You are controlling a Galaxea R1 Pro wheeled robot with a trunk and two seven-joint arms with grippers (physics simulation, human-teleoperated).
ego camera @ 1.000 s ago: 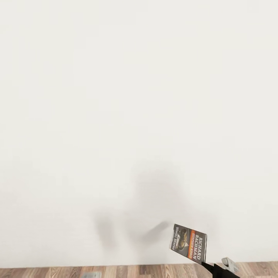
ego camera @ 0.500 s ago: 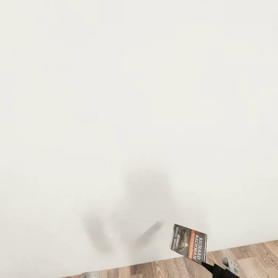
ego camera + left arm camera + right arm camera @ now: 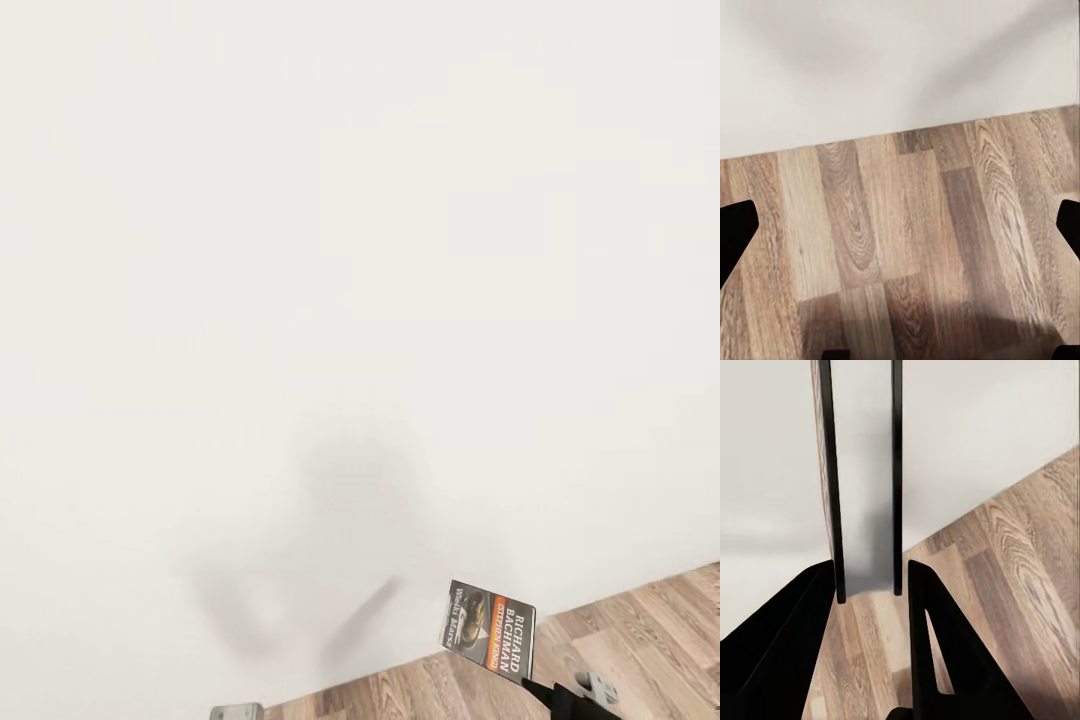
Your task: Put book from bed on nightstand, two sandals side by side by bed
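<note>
1. My right gripper (image 3: 870, 585) is clamped on the book (image 3: 488, 630); in the right wrist view its two black fingers (image 3: 791, 637) press either side of the book's lower edge.
2. The book stands upright above the gripper, off the floor (image 3: 640, 640), its cover facing me: dark grey, with an orange band, white lettering and a small picture.
3. From the wrist, the book (image 3: 862, 472) looks edge-on, thin and pale between dark edges, though the surface detail is hard to make out.
4. My left gripper (image 3: 900, 225) is spread wide over bare wood planks, holding nothing.
5. A white wall (image 3: 360, 250) rises beyond both grippers.
</note>
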